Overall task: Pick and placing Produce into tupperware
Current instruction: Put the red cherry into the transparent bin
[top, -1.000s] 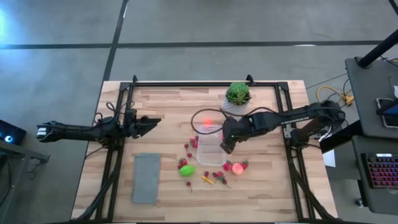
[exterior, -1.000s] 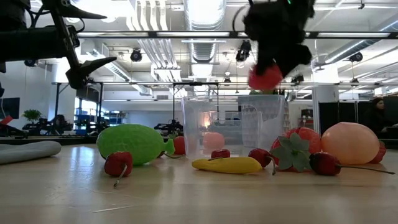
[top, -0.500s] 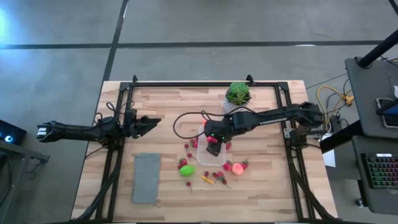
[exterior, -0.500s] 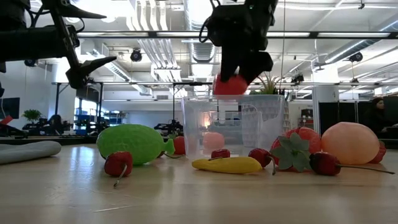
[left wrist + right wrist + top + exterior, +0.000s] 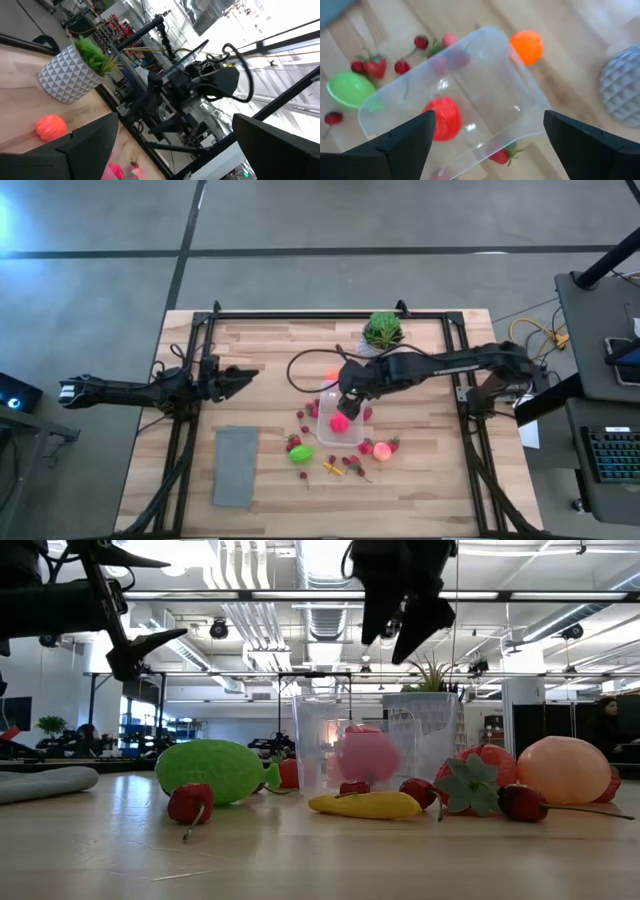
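Red fruit [image 5: 441,119] now lies inside the tub [image 5: 485,55]; the right hand [image 5: 349,392], released, hovers above it. One more piece is in, others remain on the counter [image 5: 260,360].

Right arm reaching in from the right side, elbow bent, right gripper [image 5: 345,402] pointing down with fingers [image 5: 395,145] spread wide and nothing between them. Left arm stretched level from the left edge, left gripper [image 5: 247,375] open, holding nothing.
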You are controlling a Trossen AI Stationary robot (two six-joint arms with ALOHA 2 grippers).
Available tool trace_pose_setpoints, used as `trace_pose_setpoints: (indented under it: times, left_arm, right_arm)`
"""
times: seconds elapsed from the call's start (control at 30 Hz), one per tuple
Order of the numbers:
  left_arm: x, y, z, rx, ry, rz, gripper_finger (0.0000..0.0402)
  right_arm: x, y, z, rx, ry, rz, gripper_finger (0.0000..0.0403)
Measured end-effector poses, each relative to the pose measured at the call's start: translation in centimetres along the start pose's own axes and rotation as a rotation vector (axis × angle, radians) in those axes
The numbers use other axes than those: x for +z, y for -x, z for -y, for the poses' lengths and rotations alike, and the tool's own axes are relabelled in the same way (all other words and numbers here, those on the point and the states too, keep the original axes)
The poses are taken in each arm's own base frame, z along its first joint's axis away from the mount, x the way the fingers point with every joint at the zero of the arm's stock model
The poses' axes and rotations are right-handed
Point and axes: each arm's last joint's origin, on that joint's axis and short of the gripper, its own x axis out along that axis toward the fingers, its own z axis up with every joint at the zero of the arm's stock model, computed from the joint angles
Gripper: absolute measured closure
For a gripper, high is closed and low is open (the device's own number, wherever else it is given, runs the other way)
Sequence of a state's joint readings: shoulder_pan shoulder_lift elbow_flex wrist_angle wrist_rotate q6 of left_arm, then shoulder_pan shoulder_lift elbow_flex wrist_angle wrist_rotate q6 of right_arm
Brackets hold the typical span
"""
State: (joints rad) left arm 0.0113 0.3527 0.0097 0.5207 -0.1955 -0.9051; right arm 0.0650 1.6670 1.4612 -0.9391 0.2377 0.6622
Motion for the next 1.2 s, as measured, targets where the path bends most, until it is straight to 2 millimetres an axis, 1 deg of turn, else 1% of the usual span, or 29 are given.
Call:
trace_pose_setpoints:
  times: [0.1, 0.17, 0.33, 0.4, 0.5, 0.67, 0.77, 0.93, 1.03, 1.1, 1.2]
  left_arm:
    - [0.0, -0.1, 0.0, 0.003, -0.003, 0.000, 0.0023]
    - [-0.1, -0.2, 0.2, -0.036, -0.026, -0.040, 0.0023]
    - [-0.4, -0.8, 1.7, -0.272, -0.210, -0.306, 0.0023]
    - [-0.5, -1.4, 2.2, -0.308, -0.249, -0.401, 0.0023]
    - [-1.0, -2.8, 2.1, -0.210, -0.333, -0.560, 0.0023]
    - [-1.9, -5.3, 1.6, -0.068, -0.578, -0.777, 0.0023]
    - [-2.6, -7.0, 1.2, -0.042, -0.623, -0.841, 0.0023]
    - [-4.3, -8.8, -0.2, 0.026, -0.606, -0.950, 0.0023]
    - [-4.6, -10.0, -0.1, -0.015, -0.595, -0.946, 0.0023]
    - [-4.9, -10.5, -0.3, -0.043, -0.590, -0.938, 0.0023]
    - [-5.1, -10.9, -0.4, -0.062, -0.576, -0.909, 0.0023]
  right_arm:
    - [0.0, 1.2, 0.6, -0.050, -0.036, 0.046, 0.0038]
    - [-0.2, 1.8, 1.0, -0.070, -0.039, 0.050, 0.0038]
    - [-0.8, 2.6, 1.8, -0.131, -0.022, 0.024, 0.0038]
    - [-1.0, 2.6, 2.1, -0.161, -0.010, 0.002, 0.0038]
    - [-1.2, 2.5, 2.2, -0.181, -0.001, -0.016, 0.0038]
    - [-1.4, 2.4, 2.3, -0.189, 0.004, -0.029, 0.0038]
    - [-1.6, 2.5, 2.4, -0.197, 0.012, -0.049, 0.0038]
    - [-2.1, 3.3, 2.5, -0.213, 0.043, -0.053, 0.0038]
    - [-2.4, 5.1, 2.1, -0.198, 0.106, 0.048, 0.0038]
    - [-2.7, 7.0, 2.0, -0.184, 0.140, 0.154, 0.0038]
    - [-3.3, 10.2, 2.5, -0.184, 0.157, 0.310, 0.0038]
